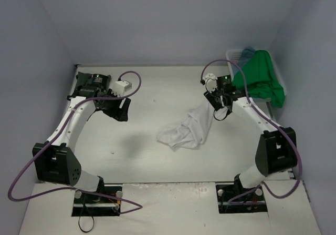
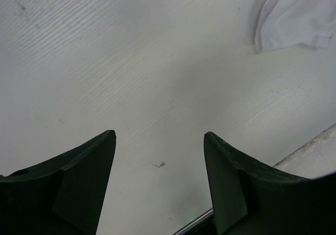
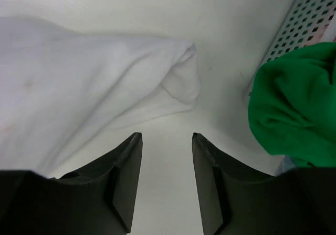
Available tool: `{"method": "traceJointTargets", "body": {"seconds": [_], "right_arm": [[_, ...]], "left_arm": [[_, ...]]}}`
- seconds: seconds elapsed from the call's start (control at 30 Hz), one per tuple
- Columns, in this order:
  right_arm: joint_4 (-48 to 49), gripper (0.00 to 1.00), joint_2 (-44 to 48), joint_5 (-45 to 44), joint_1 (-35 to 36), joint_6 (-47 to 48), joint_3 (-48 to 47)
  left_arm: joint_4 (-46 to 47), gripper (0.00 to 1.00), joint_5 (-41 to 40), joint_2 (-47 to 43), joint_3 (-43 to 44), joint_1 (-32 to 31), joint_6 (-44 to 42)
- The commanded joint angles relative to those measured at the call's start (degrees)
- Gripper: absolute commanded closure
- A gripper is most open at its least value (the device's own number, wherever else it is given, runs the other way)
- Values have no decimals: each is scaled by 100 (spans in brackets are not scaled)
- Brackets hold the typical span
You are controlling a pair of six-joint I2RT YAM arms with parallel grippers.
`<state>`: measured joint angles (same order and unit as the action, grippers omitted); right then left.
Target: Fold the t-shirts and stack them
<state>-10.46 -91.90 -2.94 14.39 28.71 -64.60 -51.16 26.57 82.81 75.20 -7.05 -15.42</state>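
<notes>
A crumpled white t-shirt point(image 1: 186, 129) lies in the middle of the table; in the right wrist view this white t-shirt point(image 3: 79, 82) fills the upper left. My right gripper point(image 3: 167, 135) hovers open just past its edge, nothing between the fingers. A bright green t-shirt point(image 1: 260, 80) hangs over the rim of the basket at the far right, and the green t-shirt point(image 3: 294, 109) shows right of my right fingers. A teal-blue t-shirt point(image 1: 248, 52) peeks out behind it. My left gripper point(image 2: 159, 134) is open over bare table at the far left; a corner of the white t-shirt point(image 2: 299, 14) shows at upper right.
The white lattice basket point(image 1: 233, 55) stands at the far right corner against the wall. Grey-blue walls close in the table on three sides. A table edge strip point(image 2: 310, 151) runs at the lower right of the left wrist view.
</notes>
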Motion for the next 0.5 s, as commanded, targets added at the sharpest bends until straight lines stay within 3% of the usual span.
{"method": "traceJointTargets", "body": {"seconds": [0.0,0.27,0.47], "right_arm": [[-1015,60,805,1221,160,135,-158],[-1336,58,920,1744,1240,56,597],[-1064,60,340,1613,1356,-76,615]], "left_arm": [[-79,38,209,-361,241,-139,-93],[27,38,51,-397,91,-139,-102],[18,38,6,-379,127,-130,-93]]}}
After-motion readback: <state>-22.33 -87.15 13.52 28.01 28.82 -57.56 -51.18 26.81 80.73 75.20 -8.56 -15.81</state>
